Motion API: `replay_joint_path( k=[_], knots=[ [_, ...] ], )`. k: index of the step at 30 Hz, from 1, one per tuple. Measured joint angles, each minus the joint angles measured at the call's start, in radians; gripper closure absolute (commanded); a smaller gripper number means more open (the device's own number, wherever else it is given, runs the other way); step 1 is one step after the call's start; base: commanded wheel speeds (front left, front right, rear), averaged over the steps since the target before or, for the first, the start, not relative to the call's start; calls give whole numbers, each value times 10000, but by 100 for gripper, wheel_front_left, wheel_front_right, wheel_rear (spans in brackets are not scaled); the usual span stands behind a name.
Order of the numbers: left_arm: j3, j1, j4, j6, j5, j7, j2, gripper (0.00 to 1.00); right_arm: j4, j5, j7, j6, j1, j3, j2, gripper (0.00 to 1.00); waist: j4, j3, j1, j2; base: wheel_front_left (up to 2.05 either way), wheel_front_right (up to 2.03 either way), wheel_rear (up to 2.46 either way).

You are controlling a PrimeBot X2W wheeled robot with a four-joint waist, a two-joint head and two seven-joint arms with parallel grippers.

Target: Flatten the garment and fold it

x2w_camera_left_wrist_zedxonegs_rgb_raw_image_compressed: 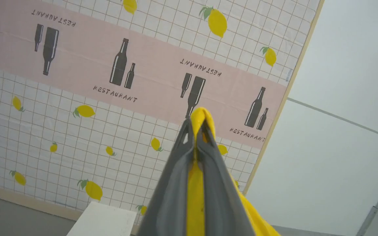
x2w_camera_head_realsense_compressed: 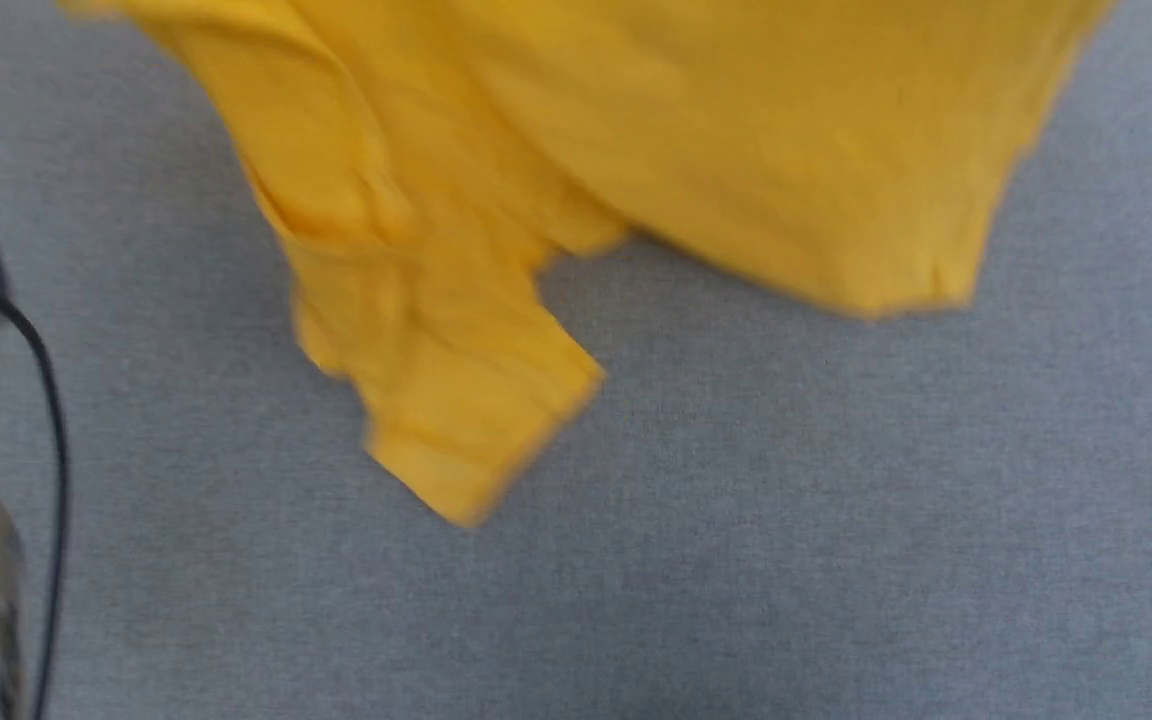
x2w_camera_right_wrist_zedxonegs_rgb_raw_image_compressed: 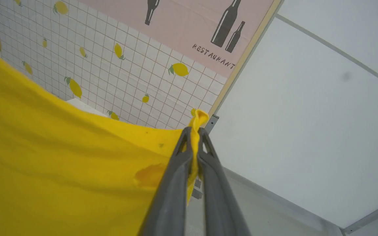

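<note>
Garment (x2w_camera_head_realsense_compressed: pixel 736 130) — mustard-yellow, plain side showing, it hung across the top of your head view above the grey surface (x2w_camera_head_realsense_compressed: pixel 786 560), with one sleeve (x2w_camera_head_realsense_compressed: pixel 476 420) dangling at lower left. Your left gripper (x2w_camera_left_wrist_zedxonegs_rgb_raw_image_compressed: pixel 195 131) was clamped shut on a bunched fold of it, cloth poking out past the fingertips. Your right gripper (x2w_camera_right_wrist_zedxonegs_rgb_raw_image_compressed: pixel 194 134) pinched another edge likewise, the fabric spreading away to that view's left. Behind both — a tiled backdrop (x2w_camera_left_wrist_zedxonegs_rgb_raw_image_compressed: pixel 77 137) printed with lemons and bottles, beside a white wall (x2w_camera_right_wrist_zedxonegs_rgb_raw_image_compressed: pixel 307 114).
</note>
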Motion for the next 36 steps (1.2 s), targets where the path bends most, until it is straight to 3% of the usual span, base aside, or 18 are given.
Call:
replay_joint_path(
  k=[3,8,16,19,27,36],
  knots=[
    [-35,-1767,537,150,493,-412,90,100,750,-445,-65,0,-1705,433,-84,100,-82,600,1,0,0,0,0],
    [4,-4269,1386,125,1045,-1741,50,100,1877,-1338,-794,0,-3938,25,405,100,-191,1543,1,0,0,0,0],
    [-136,-5215,2625,-612,1177,-2940,-150,100,3076,-2125,-2197,0,-4648,-454,1220,100,-151,2445,2,0,0,0,0],
    [-295,-4467,3179,-930,1177,-3024,-94,100,3513,-2077,-2575,0,-3991,-424,1313,100,-20,2484,2,0,0,0,0],
    [-1473,-25,4477,-1789,1478,-2892,242,100,4387,-980,-3244,0,-286,309,1193,100,210,1700,0,0,0,0,0],
    [-1877,5627,3590,-2142,479,-1526,437,100,4015,646,-3494,0,4009,127,1559,100,373,142,-2,0,0,0,0]
  ],
)
